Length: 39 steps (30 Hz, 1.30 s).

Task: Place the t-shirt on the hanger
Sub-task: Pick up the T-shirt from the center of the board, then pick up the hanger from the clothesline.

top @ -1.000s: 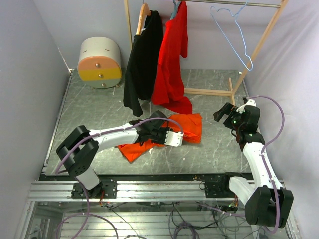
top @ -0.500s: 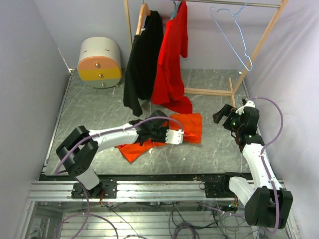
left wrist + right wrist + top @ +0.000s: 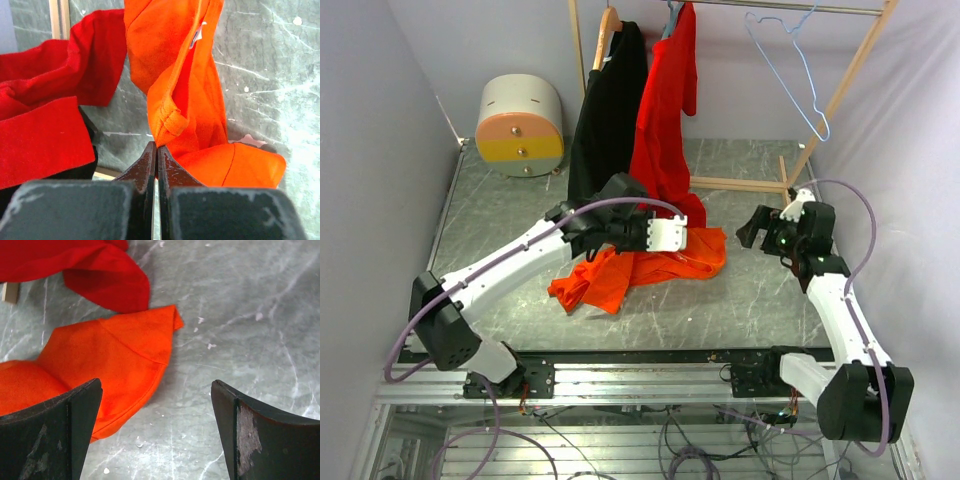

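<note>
**Shirt leaves the stone.** On the grey counter (image 3: 750, 300), the t-shirt (image 3: 658, 263) no longer lies flat. Within the past second my left arm has swung up and toward 12 o'clock. One edge of the orange cloth has risen with it, while the rest trails in a loose heap toward 7 o'clock, resting on the counter.

The wooden rack (image 3: 740, 184) stands along the far side. The black garment (image 3: 605, 110) and the red shirt (image 3: 665, 120) hang from it at 12 o'clock. The hanger (image 3: 809, 82) hangs bare on the rail at 1 o'clock, well apart from the cloth.

My left jaws (image 3: 686, 237), pressed together, pinch a folded hem of the t-shirt. The left wrist view shows the cloth draping away beyond the tips, with the red shirt's tail just beside it at 9 o'clock.

My right jaws (image 3: 755, 228) have edged a little toward 9 o'clock. They stand spread and hold nothing, hovering at 3 o'clock of the t-shirt. In the right wrist view a corner of the t-shirt lies on the counter just ahead of them.

I judge the pick made good, but the garment is bunched in my grip and I cannot make out its neck opening. The hanger is yet to be reached, and the red shirt's hem hangs close enough to snag.
</note>
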{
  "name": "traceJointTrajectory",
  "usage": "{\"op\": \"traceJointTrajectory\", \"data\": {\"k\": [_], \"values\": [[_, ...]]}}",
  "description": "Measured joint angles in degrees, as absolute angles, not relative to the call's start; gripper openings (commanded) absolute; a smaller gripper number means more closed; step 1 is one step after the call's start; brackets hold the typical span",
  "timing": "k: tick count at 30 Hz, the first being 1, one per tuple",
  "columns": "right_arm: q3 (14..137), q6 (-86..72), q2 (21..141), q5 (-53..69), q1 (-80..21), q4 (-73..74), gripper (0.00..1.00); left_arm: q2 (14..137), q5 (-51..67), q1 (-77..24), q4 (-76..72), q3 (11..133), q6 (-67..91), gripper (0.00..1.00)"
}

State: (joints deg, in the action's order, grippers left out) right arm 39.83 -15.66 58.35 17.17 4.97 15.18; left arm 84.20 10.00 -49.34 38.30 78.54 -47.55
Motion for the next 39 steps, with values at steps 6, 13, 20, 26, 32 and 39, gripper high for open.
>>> {"op": "traceJointTrajectory", "data": {"k": [6, 13, 20, 26, 32, 39], "values": [[48.84, -11.90, 61.49, 13.47, -6.57, 19.14, 0.91, 89.17, 13.19, -46.76, 48.01, 87.92, -44.84, 0.07], [65.54, -8.73, 64.12, 5.85, -17.82, 25.21, 0.91, 93.21, 18.92, -42.68, 52.93, 92.75, -39.83, 0.07], [81.60, -6.76, 66.63, -2.31, -18.46, 22.35, 0.92, 93.58, 21.58, -41.85, 53.01, 92.68, -36.53, 0.07], [93.97, -3.18, 73.95, -12.14, -18.39, 14.24, 0.96, 93.19, 22.81, -41.85, 51.94, 90.13, -33.93, 0.07], [106.98, -0.51, 86.70, -18.70, -15.57, 9.30, 0.96, 91.31, 23.75, -41.89, 50.09, 85.93, -31.00, 0.07], [127.61, -0.60, 101.49, -18.24, -11.14, 13.74, 0.97, 89.69, 24.91, -42.22, 48.42, 83.46, -29.17, 0.07]]}}
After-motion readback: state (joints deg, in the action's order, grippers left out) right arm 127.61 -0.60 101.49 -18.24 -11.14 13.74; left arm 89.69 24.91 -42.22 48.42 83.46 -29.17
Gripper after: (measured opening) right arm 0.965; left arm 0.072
